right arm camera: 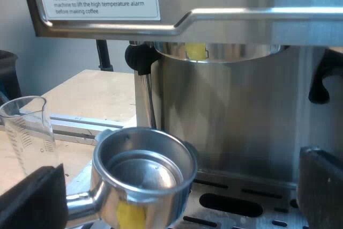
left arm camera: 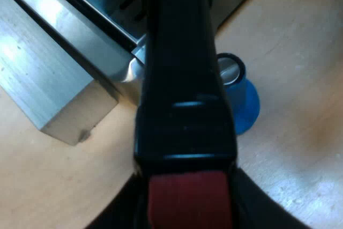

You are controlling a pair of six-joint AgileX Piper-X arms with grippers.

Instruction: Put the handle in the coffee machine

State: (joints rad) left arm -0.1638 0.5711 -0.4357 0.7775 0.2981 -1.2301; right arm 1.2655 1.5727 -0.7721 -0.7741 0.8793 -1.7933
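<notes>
A light wooden table [left arm camera: 300, 148] carries the espresso machine [right arm camera: 241, 105], a blue tamper [left arm camera: 245, 105] and a measuring glass [right arm camera: 29, 132].

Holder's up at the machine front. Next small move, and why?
Probably have the left gripper carry the holder across until its basket sits under the brew ring, before lifting. The basket hangs low over the drip tray, off to one side of the ring, not yet touching it.

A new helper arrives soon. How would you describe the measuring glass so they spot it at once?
Find the espresso machine, the steel body with an instruction label. Beside its drip tray, close to the metal holder, stands the measuring glass: clear, with printed scale lines, unlike its steel neighbours.
</notes>
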